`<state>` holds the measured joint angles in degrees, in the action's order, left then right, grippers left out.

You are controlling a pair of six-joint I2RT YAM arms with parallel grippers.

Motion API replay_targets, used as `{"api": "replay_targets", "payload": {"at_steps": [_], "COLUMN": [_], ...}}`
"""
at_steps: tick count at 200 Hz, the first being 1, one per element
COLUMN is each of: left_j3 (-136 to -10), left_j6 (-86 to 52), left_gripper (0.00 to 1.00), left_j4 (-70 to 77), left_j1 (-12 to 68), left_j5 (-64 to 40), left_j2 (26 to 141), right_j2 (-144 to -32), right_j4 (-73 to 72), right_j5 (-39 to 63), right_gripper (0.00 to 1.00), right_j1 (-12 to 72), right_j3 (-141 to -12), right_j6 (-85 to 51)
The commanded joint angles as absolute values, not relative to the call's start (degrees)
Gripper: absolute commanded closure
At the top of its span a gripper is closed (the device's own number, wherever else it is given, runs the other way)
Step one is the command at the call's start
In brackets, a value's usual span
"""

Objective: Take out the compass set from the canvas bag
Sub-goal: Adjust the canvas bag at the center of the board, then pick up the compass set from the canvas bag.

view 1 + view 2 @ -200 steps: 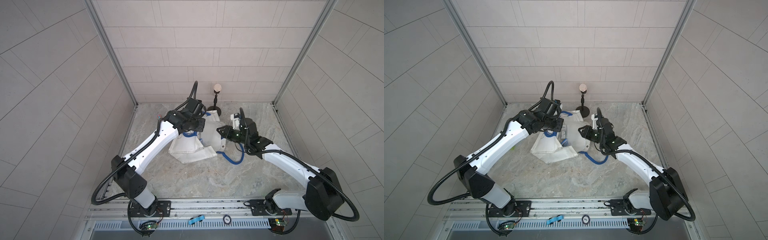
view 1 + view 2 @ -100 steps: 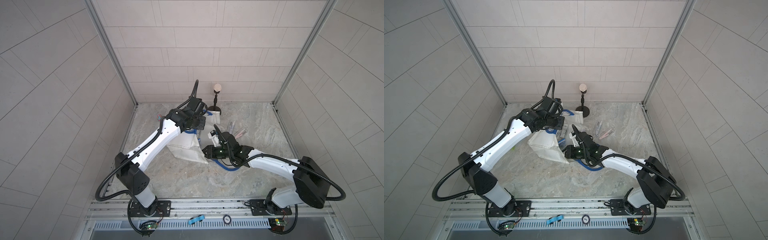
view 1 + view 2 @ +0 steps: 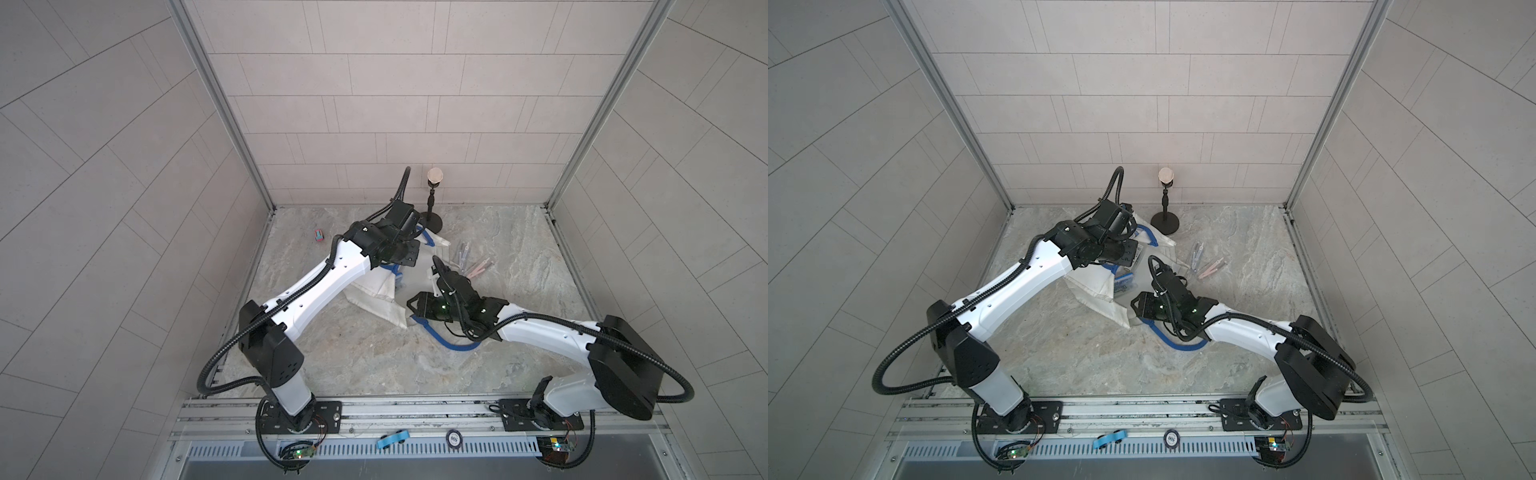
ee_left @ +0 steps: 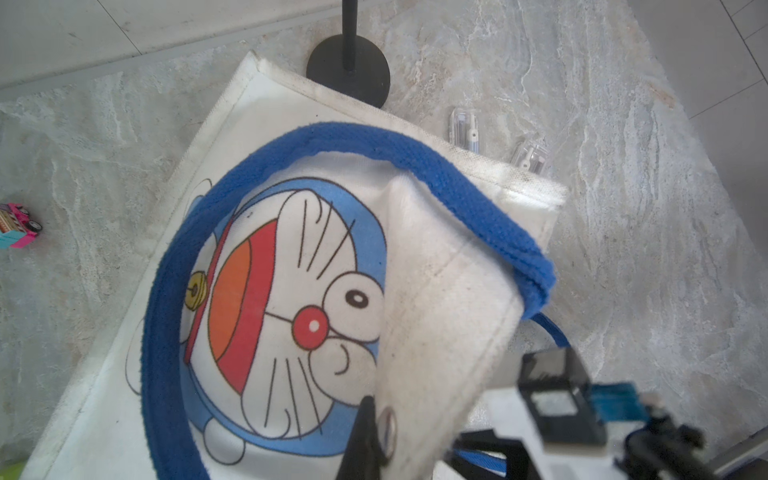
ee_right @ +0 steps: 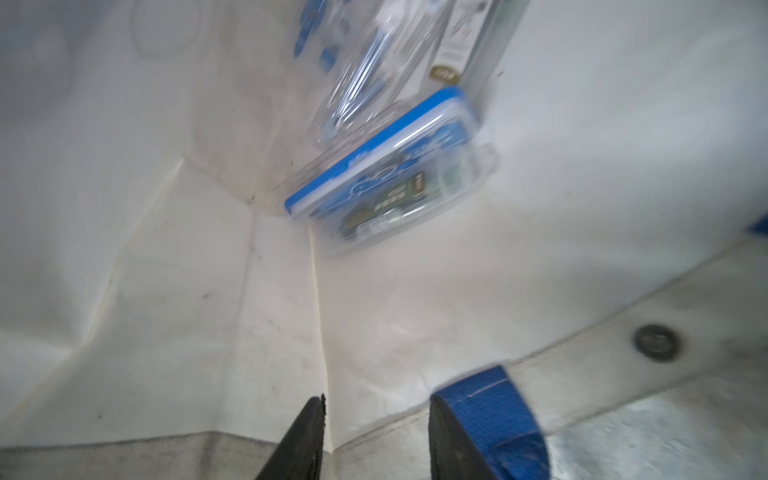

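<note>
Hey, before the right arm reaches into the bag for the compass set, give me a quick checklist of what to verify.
1. Bag mouth held open: ok; the left tool is shut on its lifted rim.
2. Right tool ready: ok; jaws apart, nothing between them.
3. Compass set in sight: ok; it lies inside the bag, ahead of the right tool.
4. Blue strap clear of the right tool: cannot tell; it sits right beside one finger.
5. Grip spot on the set: cannot tell; the right wrist view is blurred.
</note>
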<state>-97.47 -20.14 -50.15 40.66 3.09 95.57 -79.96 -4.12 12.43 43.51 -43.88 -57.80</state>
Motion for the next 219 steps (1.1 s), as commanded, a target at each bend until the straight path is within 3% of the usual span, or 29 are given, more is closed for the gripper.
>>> {"api": "replay_targets", "payload": {"at_steps": [1,62,126,167,219], "left_j3": [-96.07,-98.08,-99.90,-99.10,-99.08], "left_j6": [-21.51,-22.24,-23.32,-24.76,-26.19], "left_gripper": [1.00,1.00,1.00,1.00,1.00], "left_j4": [-52.51,-54.32,-54.05,-53.65,-53.58], "left_j1": [41.22,42.23,42.79,43.43,44.01], "left_j5": [4.58,5.36,6.53,7.30,7.38], "left_j2": [92.48,93.72,95.89,95.80,96.62], "right_j2": [-76.43,-83.24,-80.05,-74.77,-72.43], "right_j4": [-4.39,-6.58,-1.19,11.23,10.02], "right_j5": [5.18,10.13,9.47,1.63,-2.00], "right_gripper": [0.53,0.51,0.53,0.51,0.55], "right_j1": [40.57,39.07,39.36,43.16,46.24], "right_j3": [-41.65,-47.73,-48.26,-52.70,-50.95], "right_j6": [-64.28,-73.47,-91.09,-98.39,-102.92]}}
